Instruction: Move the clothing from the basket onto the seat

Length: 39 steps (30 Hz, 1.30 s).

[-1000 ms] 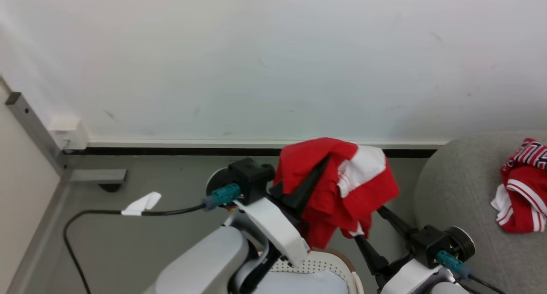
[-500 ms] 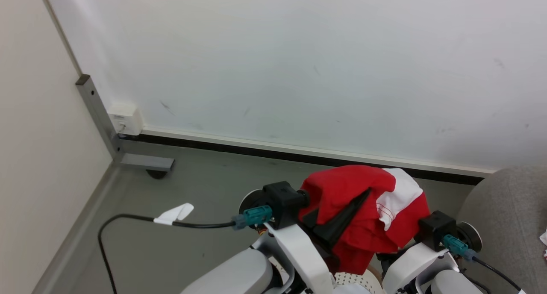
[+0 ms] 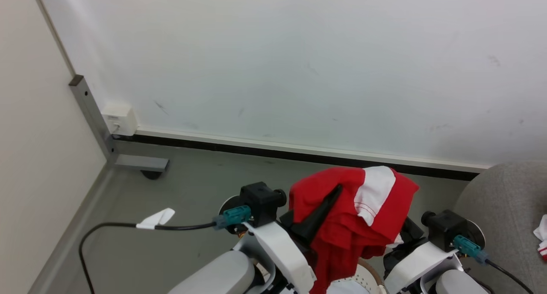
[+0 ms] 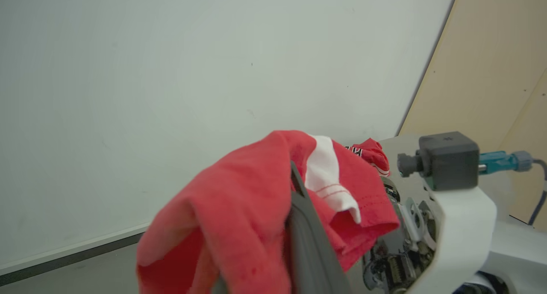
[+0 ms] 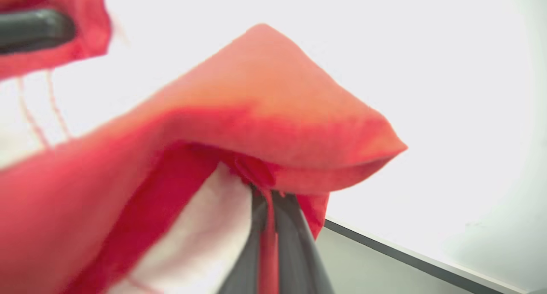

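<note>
A red garment [image 3: 342, 225] of the clothing, with a white panel, hangs raised in front of me over my left gripper [image 3: 331, 198], which is shut on it; one dark finger [image 4: 301, 217] shows through the folds. From below right, my right gripper [image 5: 267, 200] is shut on a fold of the same red cloth. Under the garment, the perforated wall and brown rim of the basket [image 3: 369, 277] peek out at the bottom edge. The grey seat [image 3: 504, 200] is at the right, with another piece of clothing [image 3: 542, 238] lying on it.
A white wall with a black baseboard [image 3: 299, 155] runs behind. A grey metal frame foot [image 3: 141, 162] with a caster stands at the left corner beside a beige panel. A black cable [image 3: 107, 227] with a white tag crosses the grey floor.
My right gripper has come up under the hanging garment and shut on it. The head view has turned, so less of the seat is in it.
</note>
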### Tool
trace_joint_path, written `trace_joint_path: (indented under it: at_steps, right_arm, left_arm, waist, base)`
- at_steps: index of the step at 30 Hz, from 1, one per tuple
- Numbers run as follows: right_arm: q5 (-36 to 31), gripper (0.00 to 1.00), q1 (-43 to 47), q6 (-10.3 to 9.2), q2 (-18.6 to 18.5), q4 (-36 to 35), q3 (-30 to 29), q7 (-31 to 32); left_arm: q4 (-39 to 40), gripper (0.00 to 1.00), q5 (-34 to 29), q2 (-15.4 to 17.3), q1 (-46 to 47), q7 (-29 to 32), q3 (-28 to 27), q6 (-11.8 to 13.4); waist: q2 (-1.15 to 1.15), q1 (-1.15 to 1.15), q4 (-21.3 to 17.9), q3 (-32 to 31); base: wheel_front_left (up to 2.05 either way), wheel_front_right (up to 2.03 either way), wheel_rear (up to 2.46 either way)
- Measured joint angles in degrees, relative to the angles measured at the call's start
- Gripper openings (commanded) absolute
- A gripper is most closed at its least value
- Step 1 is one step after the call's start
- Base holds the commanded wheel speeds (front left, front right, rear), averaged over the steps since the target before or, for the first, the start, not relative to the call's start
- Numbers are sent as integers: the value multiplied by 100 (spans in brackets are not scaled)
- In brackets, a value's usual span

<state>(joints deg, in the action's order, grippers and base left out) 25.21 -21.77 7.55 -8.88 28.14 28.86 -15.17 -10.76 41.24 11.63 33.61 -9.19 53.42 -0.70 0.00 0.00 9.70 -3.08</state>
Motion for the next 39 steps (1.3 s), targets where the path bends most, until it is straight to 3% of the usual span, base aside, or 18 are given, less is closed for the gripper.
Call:
trace_joint_path:
  at_steps: [10,11,12,13,23,27,39]
  right_arm:
    - [370,0,125,0,-82,-446,-175,0]
    - [404,0,136,0,-85,-494,-198,0]
    - [416,0,143,0,-88,-548,-213,0]
    - [426,0,147,0,-89,-601,-238,0]
    - [495,0,256,0,-268,-1112,-736,1]
    - [410,0,341,0,-397,-1304,-1009,3]
    - [131,0,588,0,-733,-1901,-1544,0]
  left_arm:
    - [-258,0,20,24,-75,-107,-23,26]
    - [-282,36,20,23,-75,-111,-18,33]
    - [-310,88,20,22,-76,-127,-19,43]
    - [-333,100,21,21,-78,-140,-24,67]
    - [-387,100,35,46,-179,-180,78,65]
    - [-304,100,-249,153,-211,-356,197,38]
    - [-157,100,-778,130,-320,-578,64,126]
  waist:
    - [0,0,-285,61]
    - [0,0,-316,68]
    - [0,0,-345,74]
    - [0,0,-376,81]
    - [0,0,-750,134]
    - [0,0,-985,164]
    - [0,0,-2097,309]
  base:
    - [0,0,0]
    - [0,0,0]
    - [0,0,0]
    - [0,0,0]
    - [0,0,0]
    - [0,0,0]
    - [0,0,0]
